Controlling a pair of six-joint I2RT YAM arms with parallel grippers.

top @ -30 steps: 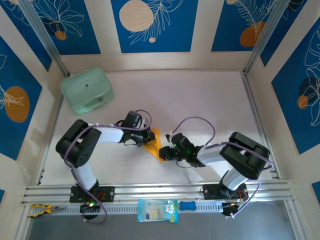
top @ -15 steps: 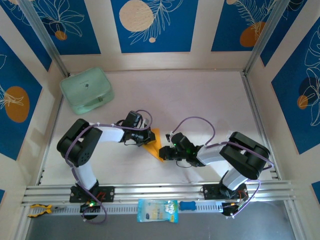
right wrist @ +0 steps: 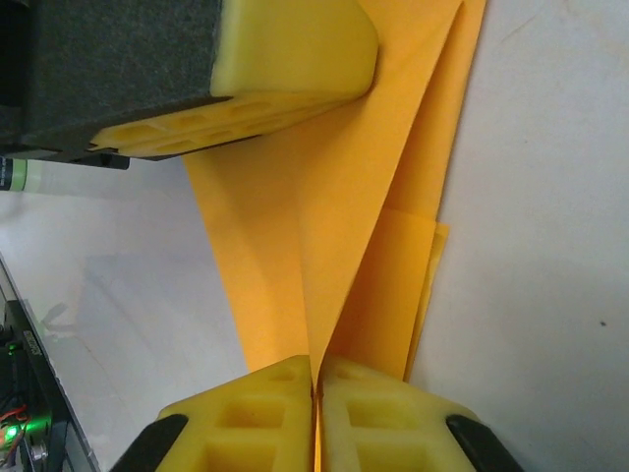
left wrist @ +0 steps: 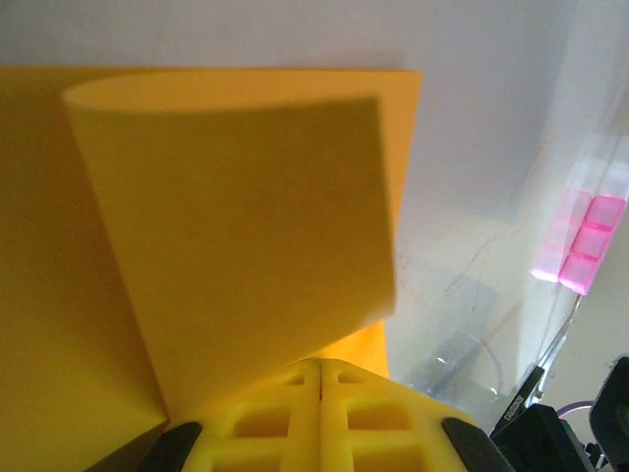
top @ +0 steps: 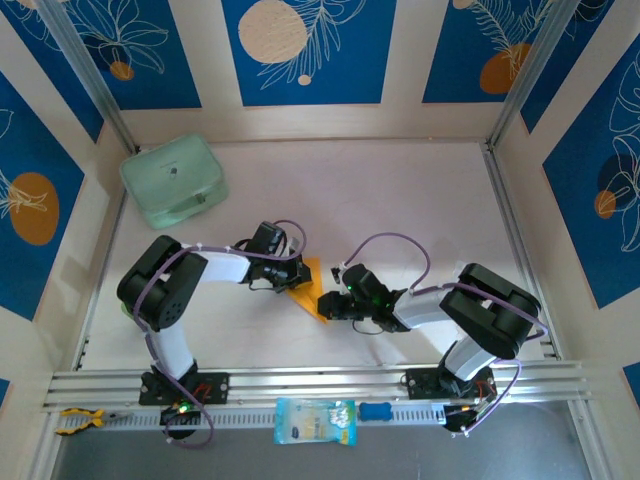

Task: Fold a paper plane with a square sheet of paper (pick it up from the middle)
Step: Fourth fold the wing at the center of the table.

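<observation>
The counter [top: 400, 200] is a pale surface enclosed by blue-patterned walls [top: 310, 50], with an aluminium rail [top: 300, 382] along its near edge. The mint-green case [top: 173, 180] lies at the far left corner of the counter, well apart from the work area. The pale blue packet [top: 314, 420] lies in front of the rail, just beside a small blue object [top: 375, 411]. The sheet of paper [top: 308, 290] lies near the middle of the counter, toward the near edge, between my two claws. It is orange-yellow and creased, and in the overhead view it narrows to a point. In the right wrist view it shows several overlapping layers, with one long fold line running from the far end down to my right claw [right wrist: 316, 379]. That claw is pressed together on the sheet, and the fold line enters the seam where its two yellow halves meet. My left claw [left wrist: 321, 369] is also pressed together, pinching a flap of the sheet. The flap rises from the tip of the claw and curls over, casting a shadow on the layer beneath. In the right wrist view my left claw sits on the far end of the sheet. The two claws stand near each other, at opposite ends of the sheet.
</observation>
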